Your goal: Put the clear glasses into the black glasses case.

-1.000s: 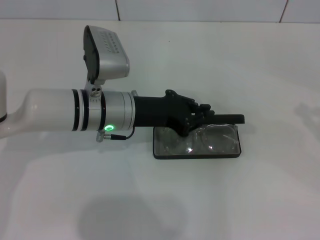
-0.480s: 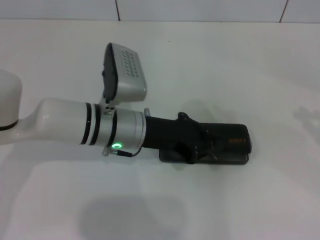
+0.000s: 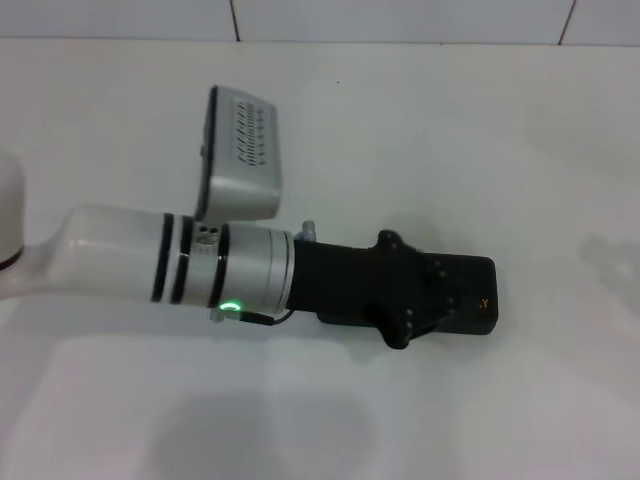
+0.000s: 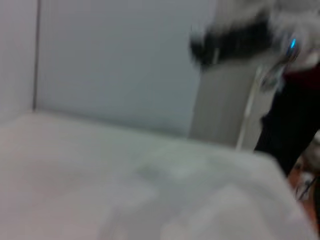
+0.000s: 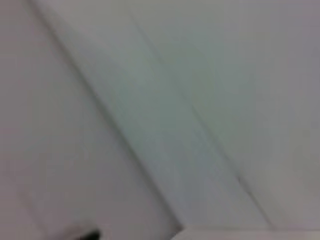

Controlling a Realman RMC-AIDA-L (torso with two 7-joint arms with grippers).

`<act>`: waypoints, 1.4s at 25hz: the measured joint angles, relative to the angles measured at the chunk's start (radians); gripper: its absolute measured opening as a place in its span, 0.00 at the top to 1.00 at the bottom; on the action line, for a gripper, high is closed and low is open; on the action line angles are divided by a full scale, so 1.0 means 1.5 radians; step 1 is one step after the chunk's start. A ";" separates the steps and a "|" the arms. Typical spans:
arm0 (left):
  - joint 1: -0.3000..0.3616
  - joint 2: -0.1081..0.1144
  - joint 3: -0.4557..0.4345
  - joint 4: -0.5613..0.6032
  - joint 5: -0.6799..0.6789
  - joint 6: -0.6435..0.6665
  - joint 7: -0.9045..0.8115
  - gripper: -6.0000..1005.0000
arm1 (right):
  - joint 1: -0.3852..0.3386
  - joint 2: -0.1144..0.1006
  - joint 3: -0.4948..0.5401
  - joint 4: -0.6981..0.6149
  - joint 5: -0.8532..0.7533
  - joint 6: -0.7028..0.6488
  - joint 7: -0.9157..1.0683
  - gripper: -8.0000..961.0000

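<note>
1. The left gripper (image 3: 425, 305) lies flat over the black glasses case (image 3: 478, 300), its dark body covering most of the lid; whether its fingers are spread or pressed together cannot be told, since black fingers merge with the black lid.
2. The case rests on the white table (image 3: 450, 130), near the middle of the head view and a little to the right. Its lid is down, and only the right end shows past the gripper — a small orange mark (image 3: 484, 302) sits there.
3. The clear glasses cannot be seen; the lid and gripper cover the inside of the case.
4. Behind the gripper, the black wrist section joins a silver cuff (image 3: 255, 280) with a green light (image 3: 231, 307) glowing on its underside.
5. A grey camera block (image 3: 242, 155) stands up from the cuff, tilted toward the far side of the table.
6. The white forearm (image 3: 110, 268) runs almost level from the left edge of the head view — low over the table.
7. The right gripper shows at the upper right of the left wrist view; both wrist views are blurred.
</note>
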 joint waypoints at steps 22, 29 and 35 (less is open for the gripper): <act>0.216 0.015 -0.231 0.287 0.005 0.407 -0.117 0.37 | 0.013 0.037 -0.275 0.110 0.044 -0.082 -0.331 0.35; 0.225 0.009 -0.256 0.262 0.011 0.406 -0.049 0.27 | 0.023 0.040 -0.313 0.120 0.078 -0.081 -0.331 0.15; 0.220 0.012 -0.257 0.238 0.011 0.406 -0.043 0.26 | 0.049 0.040 -0.319 0.147 0.083 -0.081 -0.332 0.09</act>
